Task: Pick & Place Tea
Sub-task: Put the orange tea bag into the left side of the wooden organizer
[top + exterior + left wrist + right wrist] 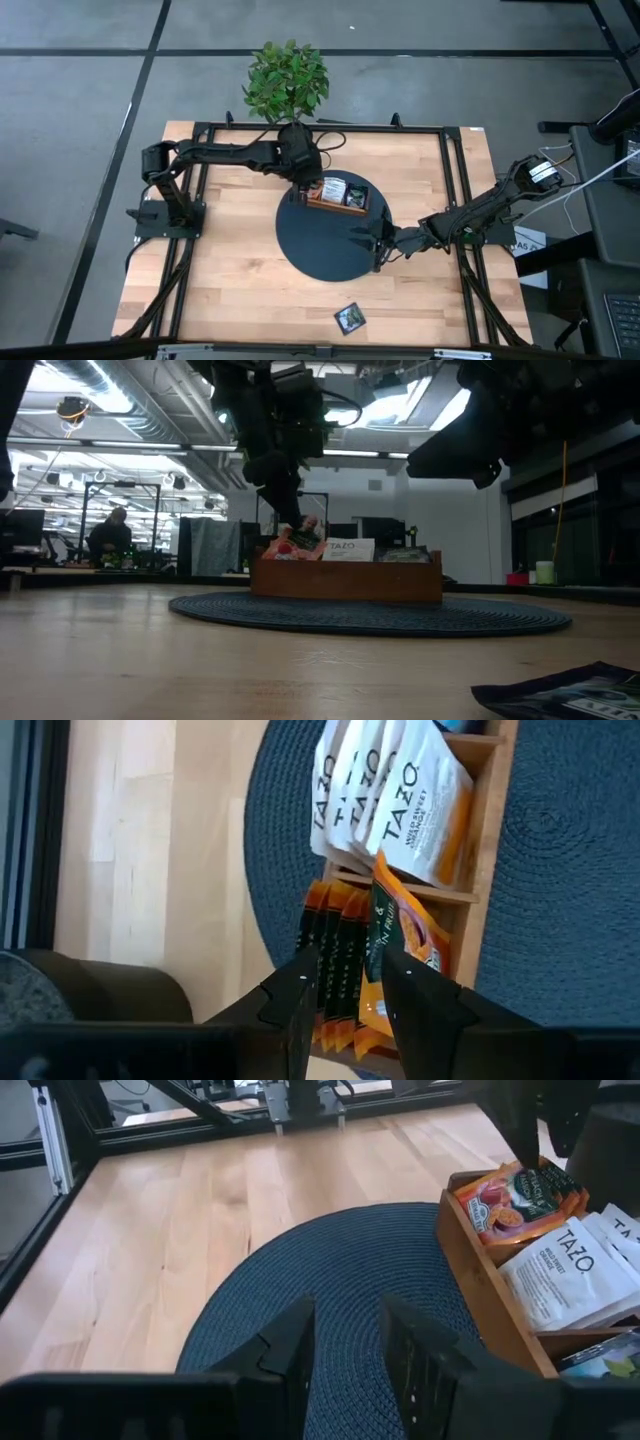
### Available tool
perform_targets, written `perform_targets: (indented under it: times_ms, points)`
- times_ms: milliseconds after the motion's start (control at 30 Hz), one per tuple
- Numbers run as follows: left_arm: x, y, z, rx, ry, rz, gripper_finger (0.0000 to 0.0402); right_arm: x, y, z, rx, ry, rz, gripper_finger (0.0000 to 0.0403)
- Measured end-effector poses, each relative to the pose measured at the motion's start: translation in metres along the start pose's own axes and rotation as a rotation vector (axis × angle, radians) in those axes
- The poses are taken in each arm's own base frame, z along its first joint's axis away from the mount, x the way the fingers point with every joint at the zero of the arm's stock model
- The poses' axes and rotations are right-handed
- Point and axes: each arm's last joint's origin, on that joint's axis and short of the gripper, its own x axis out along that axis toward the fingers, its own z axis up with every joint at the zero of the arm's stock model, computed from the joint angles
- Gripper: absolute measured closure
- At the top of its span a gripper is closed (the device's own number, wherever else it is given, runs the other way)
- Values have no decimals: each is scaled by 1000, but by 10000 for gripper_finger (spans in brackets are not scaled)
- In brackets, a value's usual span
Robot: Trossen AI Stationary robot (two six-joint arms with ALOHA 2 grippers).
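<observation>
Orange sachets (340, 970) and white sachets (385, 795) are stood upright in adjoining tray compartments; one dark sachet (350, 318) is laid flat on the table.

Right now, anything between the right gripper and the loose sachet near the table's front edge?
High view: bare round mat, then bare wood, between right gripper and loose sachet.

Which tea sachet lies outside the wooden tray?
The dark sachet lying alone on the bare table near its front edge; all the other sachets stand in the wooden tray on the round mat.

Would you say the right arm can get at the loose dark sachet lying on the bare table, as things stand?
Probably yes: the dark sachet lies alone on bare wood, off the mat, and the right gripper hovers empty nearby.
</observation>
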Motion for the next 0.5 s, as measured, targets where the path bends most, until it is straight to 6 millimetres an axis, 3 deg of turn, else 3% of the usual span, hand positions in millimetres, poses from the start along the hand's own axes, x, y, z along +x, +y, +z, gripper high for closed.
perform_targets:
  times_ms: [300, 500]
  points:
    - [0, -2, 1, 35, -15, -41, 290, 0, 0, 0, -1, 1, 0, 286]
    - [-7, 3, 7, 41, -23, 34, 290, 0, 0, 0, -1, 2, -1, 286]
